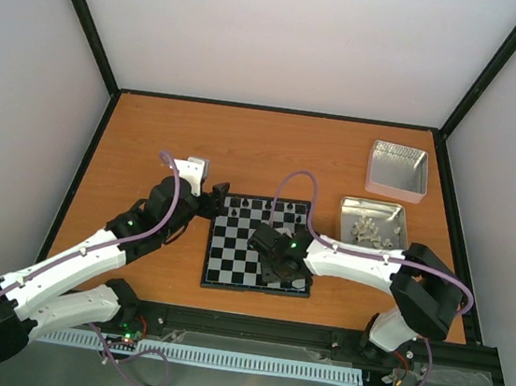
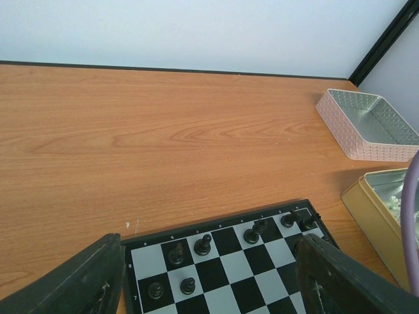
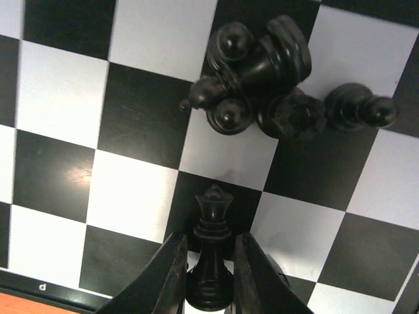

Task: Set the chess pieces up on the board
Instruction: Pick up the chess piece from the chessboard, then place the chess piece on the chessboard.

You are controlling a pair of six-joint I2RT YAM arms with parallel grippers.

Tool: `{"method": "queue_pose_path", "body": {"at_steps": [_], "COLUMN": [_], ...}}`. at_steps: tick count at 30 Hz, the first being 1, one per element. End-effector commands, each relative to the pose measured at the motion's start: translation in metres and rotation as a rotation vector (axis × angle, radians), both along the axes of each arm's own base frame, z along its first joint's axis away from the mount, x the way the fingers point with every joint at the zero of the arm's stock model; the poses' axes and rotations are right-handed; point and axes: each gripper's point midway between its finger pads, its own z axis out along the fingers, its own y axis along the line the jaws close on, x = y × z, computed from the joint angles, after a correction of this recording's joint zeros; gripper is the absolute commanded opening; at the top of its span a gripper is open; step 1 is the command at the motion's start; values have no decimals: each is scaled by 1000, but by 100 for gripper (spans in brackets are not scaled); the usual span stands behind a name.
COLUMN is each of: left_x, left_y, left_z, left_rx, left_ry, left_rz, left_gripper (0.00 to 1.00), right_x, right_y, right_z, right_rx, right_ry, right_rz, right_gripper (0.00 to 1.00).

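- Black queen (image 3: pixel 213 222) sits over a dark square of the board (image 1: pixel 231 260), with the right gripper (image 3: pixel 209 248) clamped on its base.
- Other black chess pieces (image 3: pixel 262 85) lie heaped on the board just beyond it.
- Left gripper (image 1: pixel 213 194) hangs at the board's far-left corner, jaws spread and empty.

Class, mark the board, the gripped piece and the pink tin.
board (image 1: pixel 231 256): top view, a bare square.
gripped piece (image 3: pixel 213 242): right wrist view, its stem.
pink tin (image 2: pixel 337 121): left wrist view, its side wall.
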Motion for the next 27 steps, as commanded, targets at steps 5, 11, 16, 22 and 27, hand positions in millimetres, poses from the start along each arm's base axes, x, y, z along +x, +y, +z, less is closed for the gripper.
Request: {"method": "queue_pose_path", "body": {"at_steps": [5,11,16,22,27], "left_x": [-9,-34,-65,-104,-107], "left_y": [-7,-33,-63,-95,-107], "left_z": [14,41,72,102,105], "left_rx": [-79,-148,-212,-316,-358], "left_ry": [41,57,37,38,116], "left_rz": [-40,-243,-504,-814,-867], "left_gripper": [73,78,81,82,78], "right_x": [46,59,47,35,27], "right_y": [37,44,40,34,32], "right_z": [79,150,194,223,234], "right_rx": [265,489,624,678,691], "right_ry": [-394,-727,-908,-1016,-1063], "right_rz": [122,220,328,419,480], "right_gripper": [14,16,16,16,16]}}
